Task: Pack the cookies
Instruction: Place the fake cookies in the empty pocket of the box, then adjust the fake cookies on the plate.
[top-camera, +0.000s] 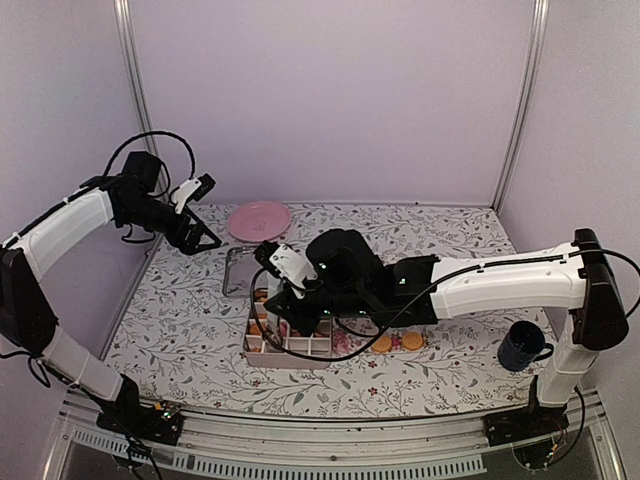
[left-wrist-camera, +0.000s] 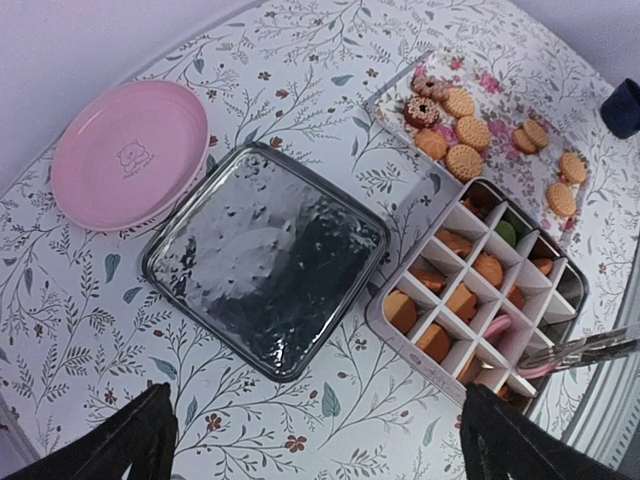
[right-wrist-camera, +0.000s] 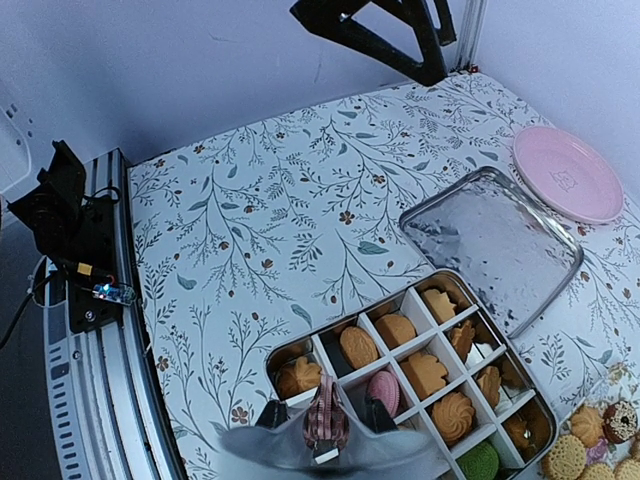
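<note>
Right gripper (right-wrist-camera: 325, 428): clenched on metal tongs, held over the divided tin (right-wrist-camera: 352, 312). Left gripper (left-wrist-camera: 315, 405): spread wide, nothing grasped. Loose cookies (left-wrist-camera: 463, 130) laid beside tin.

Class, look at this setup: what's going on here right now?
A robot is filling a divided box with cookies. Many compartments hold some, and loose cookies lie beside the box. The right gripper, over the box's edge, is closed on a pair of metal tongs. The left gripper hangs open and empty above the table. A metal tray and a pink plate sit empty nearby.
</note>
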